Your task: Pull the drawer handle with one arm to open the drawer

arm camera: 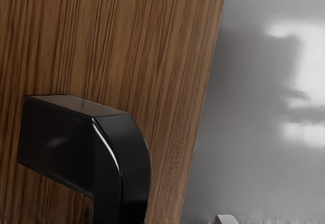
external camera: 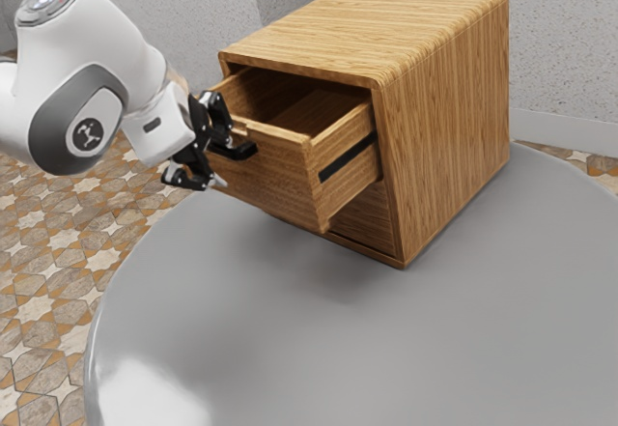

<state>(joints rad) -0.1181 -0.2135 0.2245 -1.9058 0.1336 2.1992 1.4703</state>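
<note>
Grey wall (external camera: 570, 30) and patterned floor tiles (external camera: 58, 242) framed a round grey desk (external camera: 386, 349), and toward its far side sat a wooden cabinet (external camera: 454, 127). Its drawer (external camera: 290, 170) stood partly out, the front facing the exterior view's left and hanging above the desk without touching it. We judged the task well under way but not finished. The bare wooden inside showed behind the front, while the drawer's rear part sat within the cabinet and a black rail (external camera: 348, 158) on its side ran back into the opening. The black handle (external camera: 238, 149) stuck out of the drawer front, and the arm (external camera: 77, 88) reached it from the exterior view's left. The jaws stood wide, one above the handle and one below, with the handle between them. We could not see either pressing on it, so we read this as a hook around the bar rather than a pinch. The wrist view put the handle close under the hand, against the wood grain of the drawer front. What was left, in our judgement, was more straight pull along the rail. Room for that looked ample: we saw nothing on the desk between the drawer front and the curved rim, beyond which lay floor. The edges to mind were the sides of the cabinet's opening, where a skewed pull could bind the drawer. The handle might also slip from such loose jaws.
</note>
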